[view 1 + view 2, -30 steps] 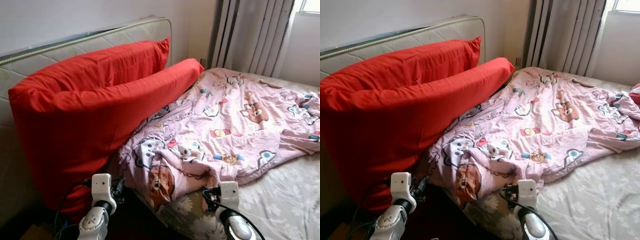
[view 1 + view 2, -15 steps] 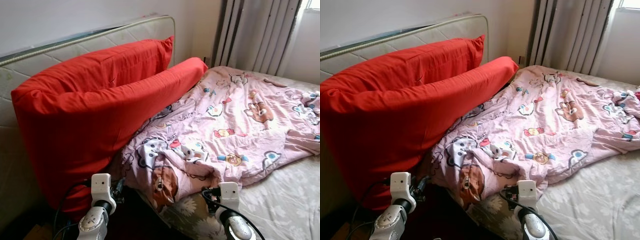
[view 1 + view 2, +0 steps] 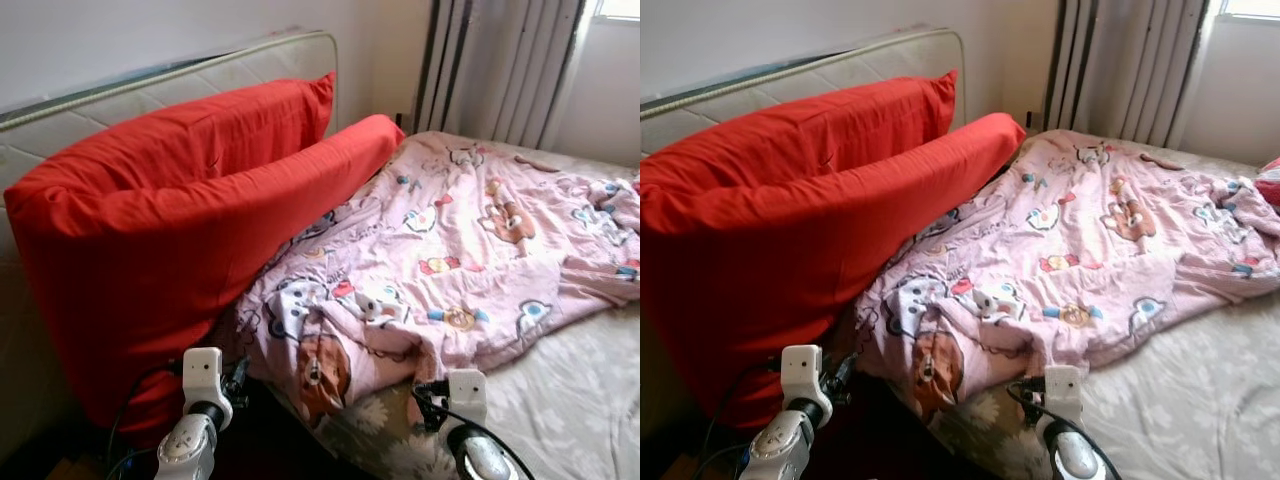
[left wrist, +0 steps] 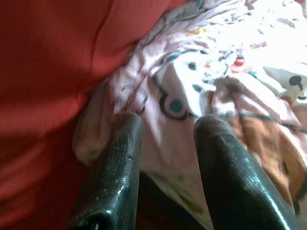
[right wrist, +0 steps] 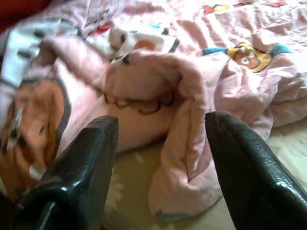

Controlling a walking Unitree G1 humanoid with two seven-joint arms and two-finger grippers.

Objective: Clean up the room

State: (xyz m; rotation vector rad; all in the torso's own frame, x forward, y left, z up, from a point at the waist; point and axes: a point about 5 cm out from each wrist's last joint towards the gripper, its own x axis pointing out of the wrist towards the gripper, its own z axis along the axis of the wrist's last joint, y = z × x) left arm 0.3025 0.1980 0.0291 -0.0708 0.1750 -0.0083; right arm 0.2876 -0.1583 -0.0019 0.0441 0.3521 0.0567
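Observation:
A crumpled pink cartoon-print blanket [image 3: 470, 230] lies across the bed, on a pale floral sheet [image 3: 580, 400]. One big red pillow [image 3: 150, 250], folded double, leans against the headboard, its front half [image 3: 340, 160] resting on the blanket's edge. My left gripper [image 4: 168, 129] is open, its fingers [image 4: 120, 158] close to the blanket's near corner beside the red pillow. My right gripper [image 5: 160, 129] is open wide over a rolled fold of the blanket [image 5: 182, 96] at the bed's near edge. Both arms are low in front of me, left wrist [image 3: 203, 375] and right wrist [image 3: 465, 392].
A quilted headboard [image 3: 200, 75] stands against the wall at the left. Grey curtains [image 3: 490, 60] hang behind the bed's far corner, with a window beside them. Something red [image 3: 1268, 180] lies at the far right edge. A dark gap [image 3: 260, 440] runs beside the bed.
The head view has shifted a little. My right wrist sits slightly further right and lower in the picture. Nothing has been taken hold of.

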